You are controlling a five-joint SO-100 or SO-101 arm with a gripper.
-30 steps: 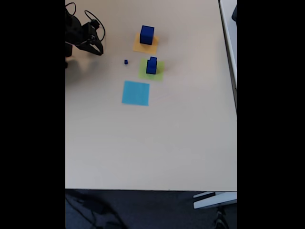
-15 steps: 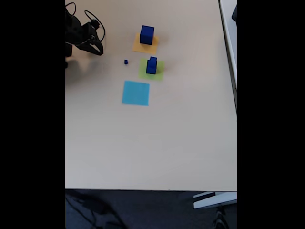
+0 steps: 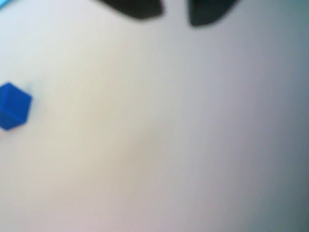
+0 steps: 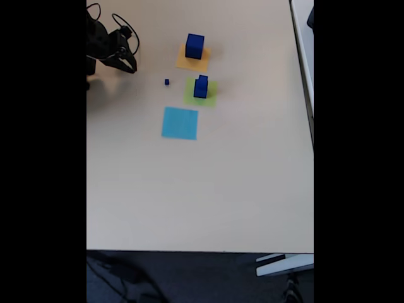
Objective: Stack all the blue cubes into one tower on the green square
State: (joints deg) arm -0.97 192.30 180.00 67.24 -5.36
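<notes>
Claw (image 4: 131, 65) parted and empty, hanging at the far left of the worktop (image 4: 208, 189), well left of the green square (image 4: 208, 96). Wrist view: two dark finger tips (image 3: 135, 8) at the top edge with a clear gap between, nothing held, and the tiny cube (image 3: 13, 106) off at the left edge.

Relative to the green square: two-cube stack (image 4: 201, 86) on top of it, smaller cube uppermost; biggest cube (image 4: 195, 46) just beyond, on the orange square (image 4: 184, 62); tiny cube (image 4: 166, 81) on bare worktop to the left, between square and claw; light blue square (image 4: 180, 122) nearer the camera and a little left.

Step in hand, probably: fetch the tiny cube, being nearest. Best done by centring the fingers over it before descending, so it sits between the tips rather than off to the side as now. Gentle closing, since so small a piece is likely to skid or tip. Worth noting: biggest cube not yet at the base, so order may need rethinking.
</notes>
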